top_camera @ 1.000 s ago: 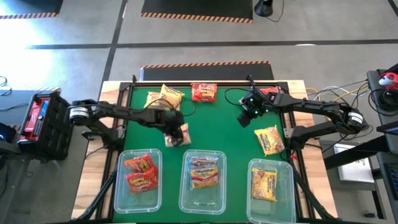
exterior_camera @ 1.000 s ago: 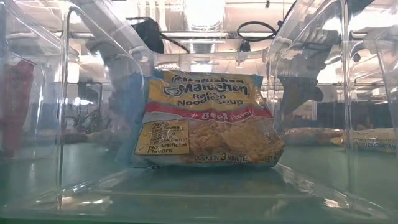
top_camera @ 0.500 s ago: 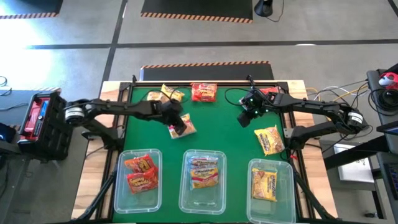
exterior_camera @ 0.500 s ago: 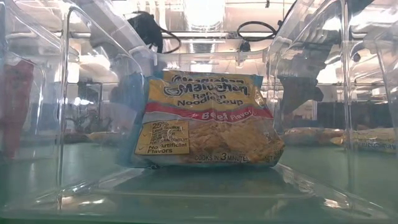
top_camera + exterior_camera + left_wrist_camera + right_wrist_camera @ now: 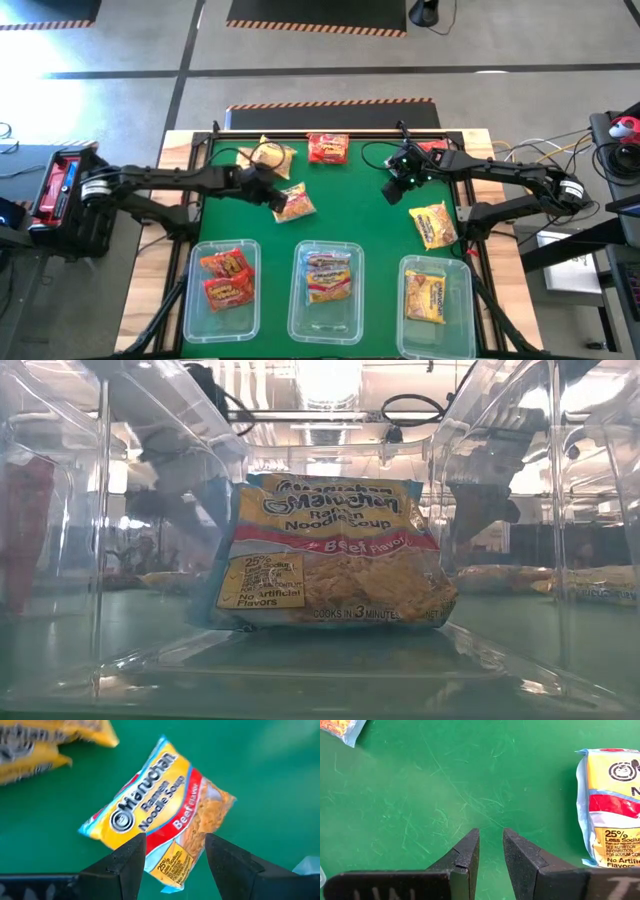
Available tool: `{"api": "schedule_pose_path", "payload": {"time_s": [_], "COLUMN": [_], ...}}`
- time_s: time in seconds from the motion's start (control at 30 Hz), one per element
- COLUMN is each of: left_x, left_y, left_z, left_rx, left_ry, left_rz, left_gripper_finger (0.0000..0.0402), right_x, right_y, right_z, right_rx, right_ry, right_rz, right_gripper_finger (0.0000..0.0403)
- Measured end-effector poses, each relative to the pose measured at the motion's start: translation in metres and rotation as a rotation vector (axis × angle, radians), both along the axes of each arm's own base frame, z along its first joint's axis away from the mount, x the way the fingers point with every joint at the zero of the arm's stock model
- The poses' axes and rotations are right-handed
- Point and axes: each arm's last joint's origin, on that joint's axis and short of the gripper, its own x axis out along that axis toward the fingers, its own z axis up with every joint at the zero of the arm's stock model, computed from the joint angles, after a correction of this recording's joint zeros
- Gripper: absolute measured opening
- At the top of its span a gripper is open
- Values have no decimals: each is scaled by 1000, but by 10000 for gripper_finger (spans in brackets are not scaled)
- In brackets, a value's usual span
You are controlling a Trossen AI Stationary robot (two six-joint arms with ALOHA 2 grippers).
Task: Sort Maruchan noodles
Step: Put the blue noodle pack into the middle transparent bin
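A yellow-and-red beef noodle packet (image 5: 293, 203) lies flat on the green mat (image 5: 350, 200). It also shows in the left wrist view (image 5: 155, 815). My left gripper (image 5: 266, 184) is open just to its left and above it, with its fingertips (image 5: 132, 851) on either side of the packet's near end, touching nothing. My right gripper (image 5: 403, 172) hovers at the mat's right with only a narrow gap between its fingers (image 5: 470, 847). A yellow packet (image 5: 433, 223) lies near it. More packets lie at the far edge: yellow ones (image 5: 265, 155) and a red one (image 5: 328, 148).
Three clear tubs stand along the near edge. The left tub (image 5: 190, 300) holds red packets, the middle tub (image 5: 296, 300) holds beef packets (image 5: 330, 550), and the right tub (image 5: 408, 305) holds a yellow packet. A wooden frame (image 5: 180, 145) borders the mat. Cables lie at the far right.
My left gripper has drawn back toward the table's left and far edges, off the beef packet. The packet was under the gripper. It has shifted a little toward the far edge and now lies flat and uncovered on the mat. My right arm has kept still.
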Motion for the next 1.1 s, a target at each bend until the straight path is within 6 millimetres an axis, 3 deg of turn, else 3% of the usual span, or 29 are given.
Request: {"api": "schedule_pose_path", "payload": {"time_s": [0.37,0.57,0.87,1.1], "left_x": [-29,-28,-22,-20], "left_y": [-13,-15,-13,-13], "left_z": [-34,-37,-48,-71], "left_rx": [-122,-100,-94,-152], "left_ry": [-47,-67,-46,-185], "left_rz": [165,219,247,342], "left_gripper_finger": [187,194,255,269], "right_x": [0,0,0,0], "right_y": [0,0,0,0], "right_z": [0,0,0,0], "right_rx": [0,0,0,0], "right_ry": [0,0,0,0], "right_rz": [0,0,0,0], "right_gripper_finger": [77,77,77,77]}}
